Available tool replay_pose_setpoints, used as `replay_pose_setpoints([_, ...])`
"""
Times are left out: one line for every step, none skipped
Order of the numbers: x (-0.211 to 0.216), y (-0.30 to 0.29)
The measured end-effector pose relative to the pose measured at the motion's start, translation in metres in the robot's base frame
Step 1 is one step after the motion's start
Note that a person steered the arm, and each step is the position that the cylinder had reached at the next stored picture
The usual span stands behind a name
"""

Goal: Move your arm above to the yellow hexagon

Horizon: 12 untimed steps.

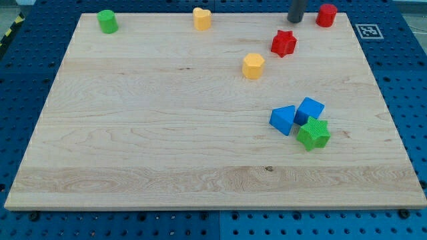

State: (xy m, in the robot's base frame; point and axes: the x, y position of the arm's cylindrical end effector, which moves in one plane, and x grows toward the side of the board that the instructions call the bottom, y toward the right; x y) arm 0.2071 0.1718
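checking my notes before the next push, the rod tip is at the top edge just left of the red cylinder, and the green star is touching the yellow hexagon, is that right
Not quite. In the camera view my tip is at the top edge just left of the red cylinder, but the green star touches the blue cube, not the yellow hexagon, which stands alone farther up.

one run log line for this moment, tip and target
tip: view's top edge, left of red cylinder | target: yellow hexagon, untouched, below-left of tip | red star lies between | status: not yet above target

One raised camera looks obliquely down across the whole wooden board (167, 133).
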Motion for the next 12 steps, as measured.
replay_pose_setpoints([-0.015,0.025])
replay_pose_setpoints([-0.015,0.045])
replay_pose_setpoints([-0.008,0.059])
replay_pose_setpoints([-0.008,0.054])
replay_pose_setpoints([0.013,0.019])
replay_pose_setpoints([0.027,0.017])
replay_pose_setpoints([0.034,0.013])
replay_pose_setpoints([0.041,0.012])
replay_pose_setpoints([0.052,0.012])
replay_pose_setpoints([0.061,0.008])
replay_pose_setpoints([0.061,-0.001])
replay_pose_setpoints([0.053,-0.028])
